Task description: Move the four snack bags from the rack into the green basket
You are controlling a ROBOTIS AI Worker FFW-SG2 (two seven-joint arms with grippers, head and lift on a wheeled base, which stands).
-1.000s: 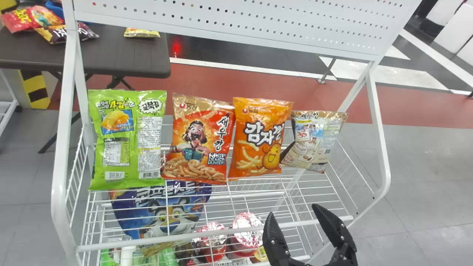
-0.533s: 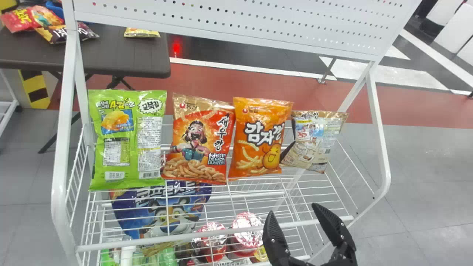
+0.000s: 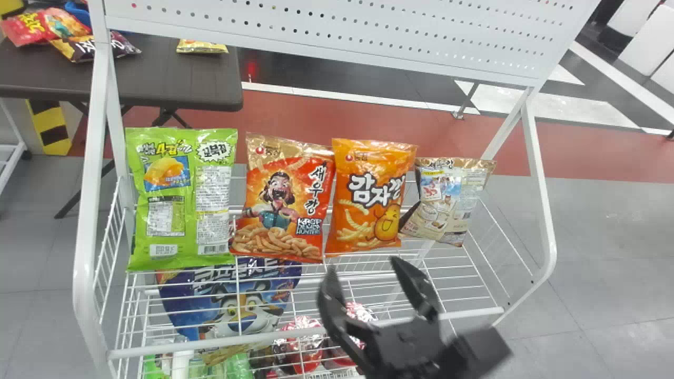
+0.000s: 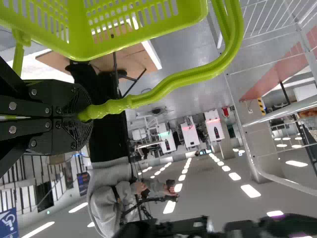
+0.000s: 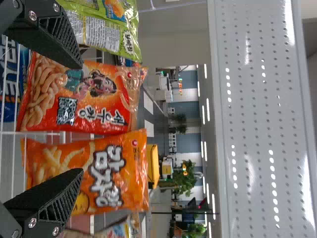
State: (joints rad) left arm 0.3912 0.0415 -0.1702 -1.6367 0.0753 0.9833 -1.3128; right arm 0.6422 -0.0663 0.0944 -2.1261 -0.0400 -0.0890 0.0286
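Head view has four snack bags (image 3: 284,205) upright toward the back edge of the rack (image 3: 210,343), probably for easy pinching by the released right gripper (image 3: 363,263); the left gripper (image 4: 83,118) clenches the basket handle (image 4: 188,78), presumably steadying it

Glossy plastic snack bags (image 3: 281,202), smooth metal rack (image 3: 546,231)

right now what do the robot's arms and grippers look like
The black left gripper has ribbed fingers and flat links with round silver screws. The black right gripper has two tapering fingers, textured on their inner faces and slotted along the sides, with silver screws near the base. Behind it, the right arm is dark and boxy.
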